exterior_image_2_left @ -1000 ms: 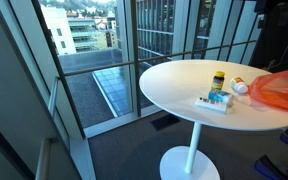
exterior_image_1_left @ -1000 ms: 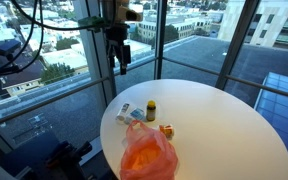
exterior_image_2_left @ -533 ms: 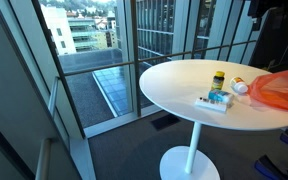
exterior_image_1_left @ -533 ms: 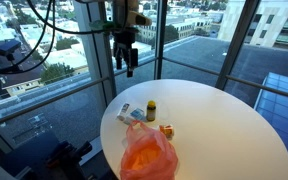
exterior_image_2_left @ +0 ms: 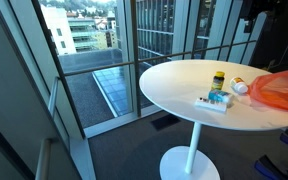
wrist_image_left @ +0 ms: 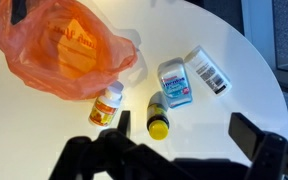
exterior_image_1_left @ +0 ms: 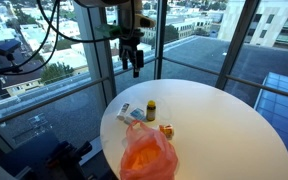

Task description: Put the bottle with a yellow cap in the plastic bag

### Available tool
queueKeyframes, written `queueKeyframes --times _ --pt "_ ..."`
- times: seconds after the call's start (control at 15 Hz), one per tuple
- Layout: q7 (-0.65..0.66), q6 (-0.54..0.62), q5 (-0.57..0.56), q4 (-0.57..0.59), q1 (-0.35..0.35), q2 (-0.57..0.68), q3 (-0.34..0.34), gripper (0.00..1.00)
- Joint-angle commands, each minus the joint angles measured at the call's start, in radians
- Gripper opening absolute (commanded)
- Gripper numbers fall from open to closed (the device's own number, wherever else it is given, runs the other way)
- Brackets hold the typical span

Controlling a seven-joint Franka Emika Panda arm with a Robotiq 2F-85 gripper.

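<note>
A small dark bottle with a yellow cap (exterior_image_1_left: pixel 152 109) stands on the round white table (exterior_image_1_left: pixel 219 120); it also shows in an exterior view (exterior_image_2_left: pixel 219 80) and in the wrist view (wrist_image_left: pixel 159 116). An orange plastic bag (exterior_image_1_left: pixel 147 152) lies crumpled near the table's edge, seen too in an exterior view (exterior_image_2_left: pixel 281 90) and in the wrist view (wrist_image_left: pixel 59 45). My gripper (exterior_image_1_left: pixel 136 66) hangs high above the table, open and empty; in the wrist view its fingers (wrist_image_left: pixel 179 135) frame the table just beyond the bottle.
A white-capped bottle with an orange label (wrist_image_left: pixel 107 103), a blue-and-white packet (wrist_image_left: pixel 175 82) and a white box (wrist_image_left: pixel 208 70) lie around the bottle. Glass windows and a railing (exterior_image_1_left: pixel 54 90) stand behind the table.
My gripper has moved sideways toward the table's middle, staying high and open. Nothing on the table has moved.
</note>
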Motion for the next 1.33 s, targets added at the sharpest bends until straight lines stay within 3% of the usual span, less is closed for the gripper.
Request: queueKeyframes --times 0.0,0.73,1.27 --pt "0.002 0.087 -0.004 0.042 -0.003 0.077 -0.022 1.0" --pt "-0.08 0.343 0.033 0.072 -0.009 0.3 -0.075 1.0" --pt "-0.063 0.441 0.023 0.086 -0.001 0.429 -0.086 1.0"
